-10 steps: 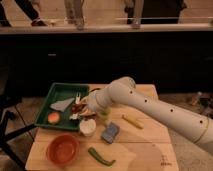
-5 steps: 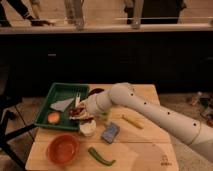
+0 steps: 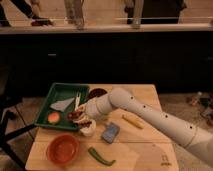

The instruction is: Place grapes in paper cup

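- Right now the grapes (image 3: 76,116) are showing as a dark reddish clump, hanging at the gripper (image 3: 80,117) just above the paper cup (image 3: 87,129), near the left edge of the table (image 3: 145,150).
- The gripper is sitting at the right rim of the green tray (image 3: 46,105), pinching the grapes between its fingers.
- The paper cup, short and white, is standing directly beneath the gripper, partly hidden by it, just off the tray's front right corner.
- The white arm (image 3: 150,116) is reaching in from the right front corner across the table, covering part of the dark red bowl (image 3: 96,93) near the back edge.
- Beside the cup, a blue sponge (image 3: 110,132) is lying to its right, and a yellow piece (image 3: 133,121) further right.
- An orange bowl (image 3: 63,149) is sitting toward the front left corner, with the green chili pepper (image 3: 101,156) lying next to it along the front edge.
- Inside the tray, a pale wedge (image 3: 62,105) and an orange round fruit (image 3: 53,117) are resting.
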Robot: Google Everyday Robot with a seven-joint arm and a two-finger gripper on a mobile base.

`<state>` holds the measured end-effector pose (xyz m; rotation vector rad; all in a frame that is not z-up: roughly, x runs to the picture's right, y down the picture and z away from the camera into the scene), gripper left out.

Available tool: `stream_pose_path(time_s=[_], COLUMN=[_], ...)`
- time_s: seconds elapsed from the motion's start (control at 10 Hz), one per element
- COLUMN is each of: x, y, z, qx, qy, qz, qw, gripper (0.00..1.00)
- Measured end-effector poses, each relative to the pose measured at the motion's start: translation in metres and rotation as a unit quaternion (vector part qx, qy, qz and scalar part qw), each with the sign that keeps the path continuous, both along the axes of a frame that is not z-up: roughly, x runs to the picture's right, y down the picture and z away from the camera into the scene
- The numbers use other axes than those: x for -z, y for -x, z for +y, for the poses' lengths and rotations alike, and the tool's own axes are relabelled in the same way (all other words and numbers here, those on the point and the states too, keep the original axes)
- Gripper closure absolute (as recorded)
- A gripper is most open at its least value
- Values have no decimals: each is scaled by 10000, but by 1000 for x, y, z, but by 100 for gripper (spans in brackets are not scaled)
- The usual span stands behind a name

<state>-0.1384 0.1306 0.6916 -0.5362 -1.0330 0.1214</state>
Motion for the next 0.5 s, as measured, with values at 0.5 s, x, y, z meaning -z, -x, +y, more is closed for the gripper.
stream_pose_path(time_s=[0.5], x=[-18], y=[-1], z=[7], qx=[-135], qy=[196], qz=[-153], qw=[9996], gripper=[99])
